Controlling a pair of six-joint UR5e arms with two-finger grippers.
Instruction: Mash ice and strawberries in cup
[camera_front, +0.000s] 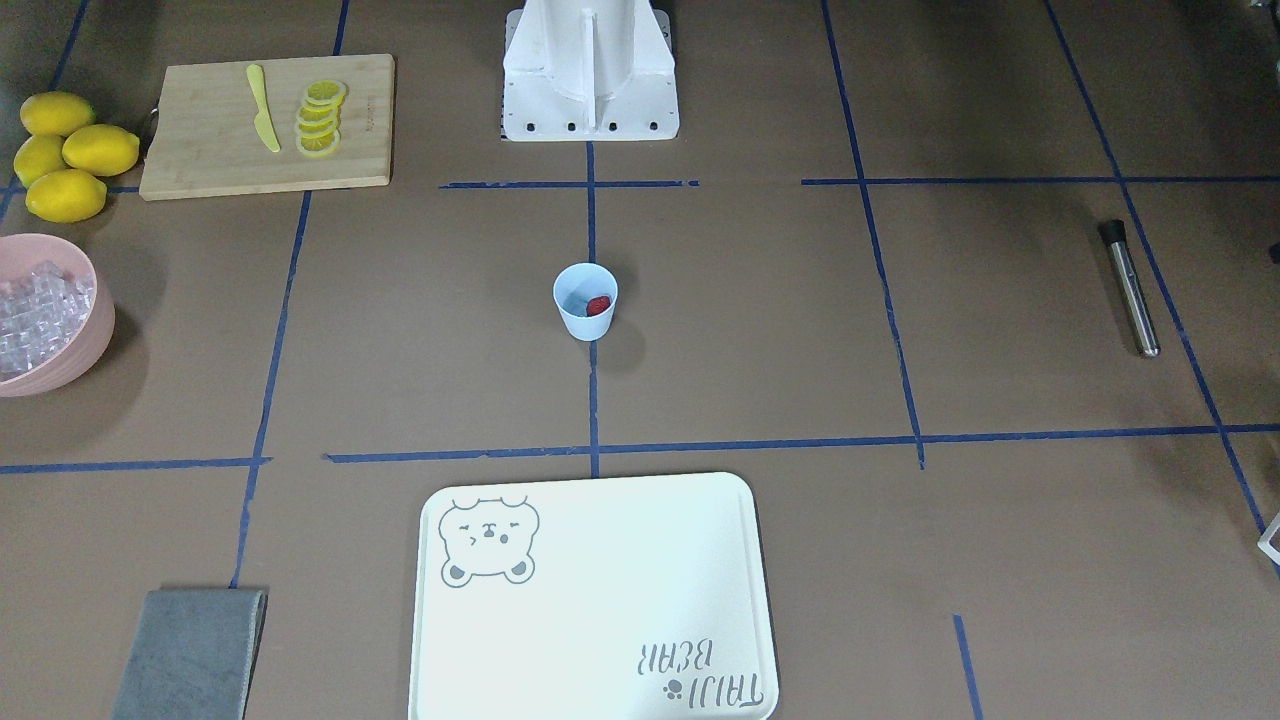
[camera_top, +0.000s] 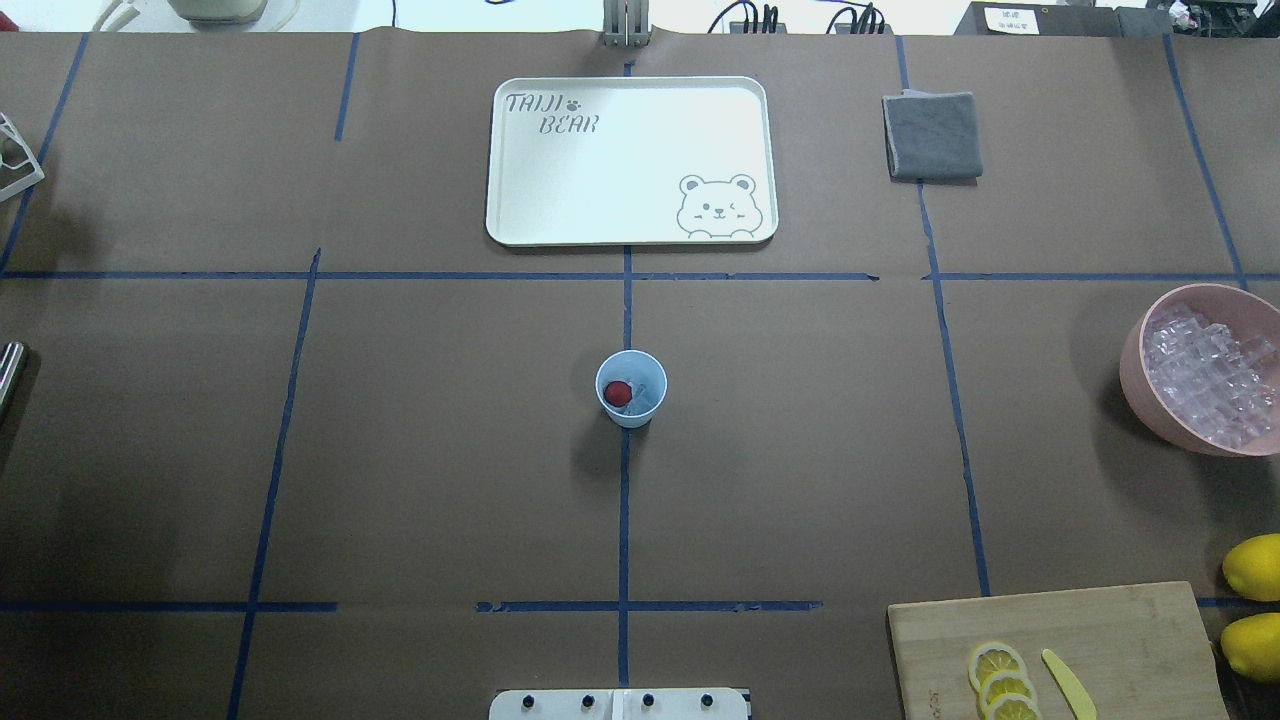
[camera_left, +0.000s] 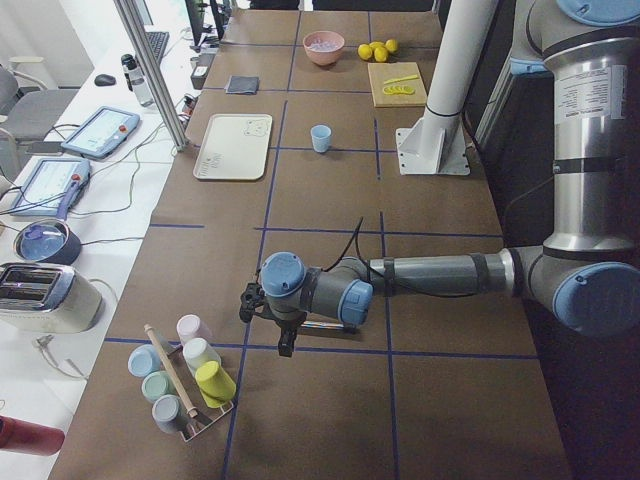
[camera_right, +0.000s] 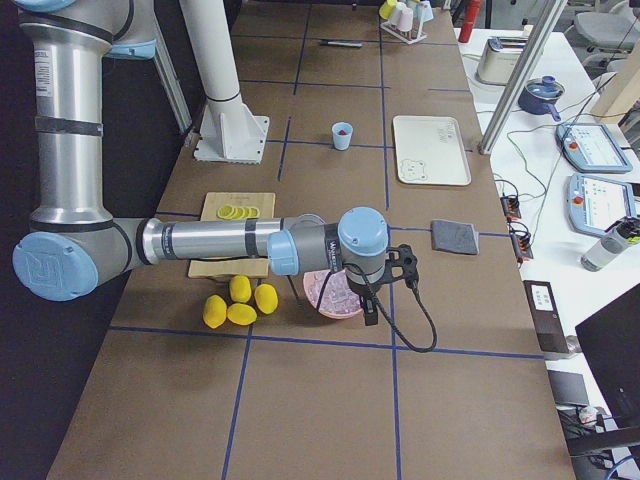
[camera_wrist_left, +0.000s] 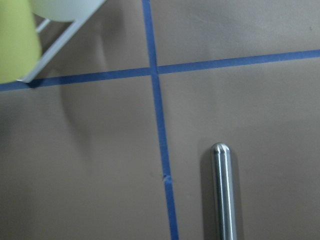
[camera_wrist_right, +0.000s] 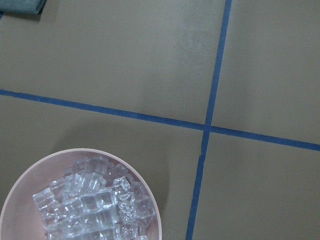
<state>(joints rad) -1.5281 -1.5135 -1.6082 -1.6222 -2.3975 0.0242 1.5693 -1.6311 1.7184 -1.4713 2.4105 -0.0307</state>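
The pale blue cup (camera_front: 585, 300) (camera_top: 631, 388) stands upright at the table's centre, on the blue tape line. A red strawberry (camera_front: 598, 306) (camera_top: 618, 392) lies inside it beside something clear that may be ice. More ice (camera_top: 1210, 370) (camera_wrist_right: 92, 205) fills a pink bowl (camera_front: 90, 330). Far from the cup, my left gripper (camera_left: 284, 345) hovers over a steel muddler (camera_front: 1132, 290) (camera_wrist_left: 223, 195). My right gripper (camera_right: 371, 312) hangs above the pink bowl (camera_right: 335, 300). Both show only in side views, but both are open.
A white bear tray (camera_top: 630, 160) lies beyond the cup. A grey cloth (camera_top: 932, 135) sits at the far right. A wooden board (camera_front: 265, 125) carries lemon slices and a yellow knife, with whole lemons (camera_front: 65, 155) beside it. A rack of cups (camera_left: 185, 385) stands near the left gripper.
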